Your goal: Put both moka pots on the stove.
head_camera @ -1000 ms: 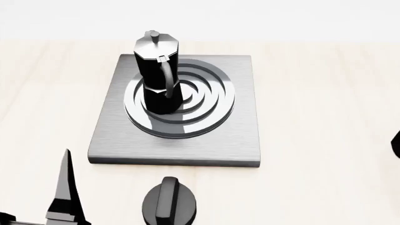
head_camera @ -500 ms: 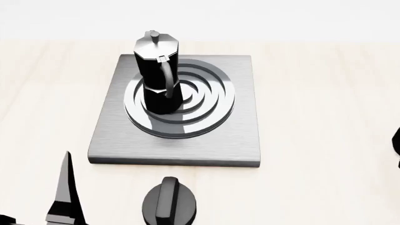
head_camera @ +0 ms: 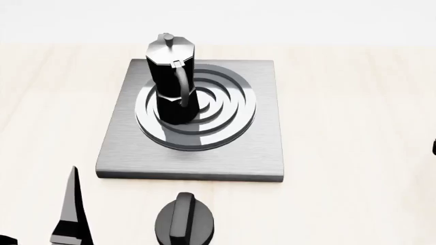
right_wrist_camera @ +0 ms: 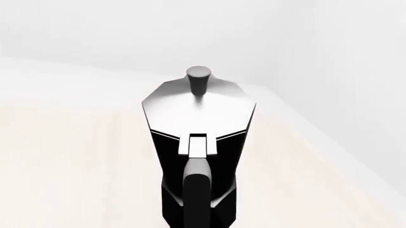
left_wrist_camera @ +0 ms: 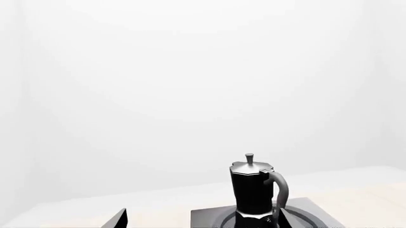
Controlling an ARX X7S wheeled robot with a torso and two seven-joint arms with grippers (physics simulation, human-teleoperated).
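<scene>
Closest to the right end effector stood the second moka pot (right_wrist_camera: 198, 156), directly ahead of it on the pale wood-grain counter (right_wrist_camera: 70, 156), its curved black handle turned toward the camera; whether the jaws were apart or closed on it could not be told. This pot was faceted, black-bodied, with a silvery octagonal lid and small knob. The left end effector (head_camera: 68, 214) hung low near the counter, its state also unclear. Just beside it sat a short round ridged knob (head_camera: 183, 220). Farther ahead lay the stove (head_camera: 197, 163), a brushed grey plate, with the first moka pot (head_camera: 171, 84) upright on its ringed burner. Judged so, half the task was done.
</scene>
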